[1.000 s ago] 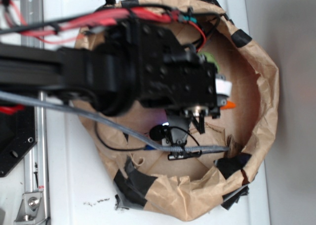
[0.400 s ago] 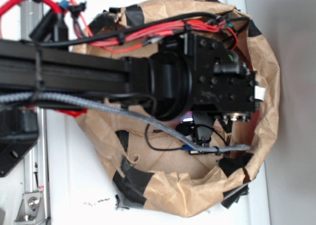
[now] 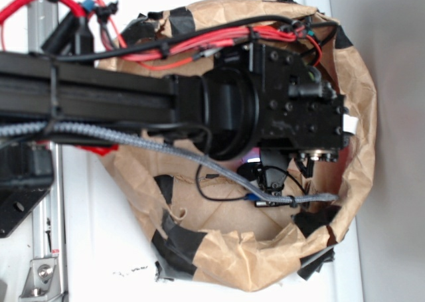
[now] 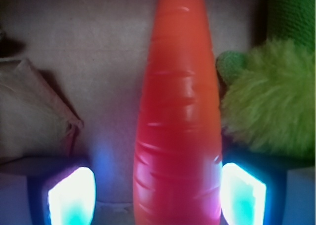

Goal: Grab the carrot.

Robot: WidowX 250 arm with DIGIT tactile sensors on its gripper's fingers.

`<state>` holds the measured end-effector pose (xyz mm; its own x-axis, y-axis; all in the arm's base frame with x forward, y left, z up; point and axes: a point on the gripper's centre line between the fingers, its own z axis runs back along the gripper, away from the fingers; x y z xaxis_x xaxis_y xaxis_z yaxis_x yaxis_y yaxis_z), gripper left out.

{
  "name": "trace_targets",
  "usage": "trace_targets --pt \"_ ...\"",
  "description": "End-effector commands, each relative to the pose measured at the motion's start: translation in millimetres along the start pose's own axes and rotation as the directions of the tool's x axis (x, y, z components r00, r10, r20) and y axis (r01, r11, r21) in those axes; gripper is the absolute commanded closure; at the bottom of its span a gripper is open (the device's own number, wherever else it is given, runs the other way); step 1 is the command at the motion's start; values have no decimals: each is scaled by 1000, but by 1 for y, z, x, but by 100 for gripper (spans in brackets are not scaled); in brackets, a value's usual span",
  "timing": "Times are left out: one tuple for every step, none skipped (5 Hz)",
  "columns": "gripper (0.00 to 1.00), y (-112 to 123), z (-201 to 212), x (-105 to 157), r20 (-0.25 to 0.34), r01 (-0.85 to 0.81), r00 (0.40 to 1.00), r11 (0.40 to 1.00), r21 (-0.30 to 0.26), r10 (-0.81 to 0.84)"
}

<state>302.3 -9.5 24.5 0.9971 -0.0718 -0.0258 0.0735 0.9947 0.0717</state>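
Note:
The carrot (image 4: 177, 126) is glossy orange and fills the middle of the wrist view, its point at the top of the frame. It lies between the two lit fingers of my gripper (image 4: 157, 195), which is open. A gap separates the left fingertip (image 4: 71, 198) from the carrot. The right fingertip (image 4: 242, 195) is at the carrot's side, touching or nearly so. In the exterior view my gripper (image 3: 312, 126) hangs over the right part of the brown paper bowl (image 3: 362, 116) and hides the carrot.
A fuzzy yellow-green plush toy (image 4: 271, 101) lies right beside the carrot, above the right finger. Crumpled brown paper (image 4: 29, 111) rises at the left. The bowl's taped paper wall (image 3: 265, 262) rings the gripper. Cables (image 3: 199, 43) run along the arm.
From one second ago the arm swung right across the bowl and covered the carrot's tip. Over the last 0.4 s it has hardly moved.

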Motion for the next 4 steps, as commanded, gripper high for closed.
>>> trace_targets --pt "100 -3 -7 -11 38 7 999 998 -63 -4" --pt "100 8 41 -14 102 -34 994 997 -74 42" --pt "100 18 89 -27 176 -33 983 996 -78 46" --pt "100 17 141 -41 79 -151 986 988 38 148"
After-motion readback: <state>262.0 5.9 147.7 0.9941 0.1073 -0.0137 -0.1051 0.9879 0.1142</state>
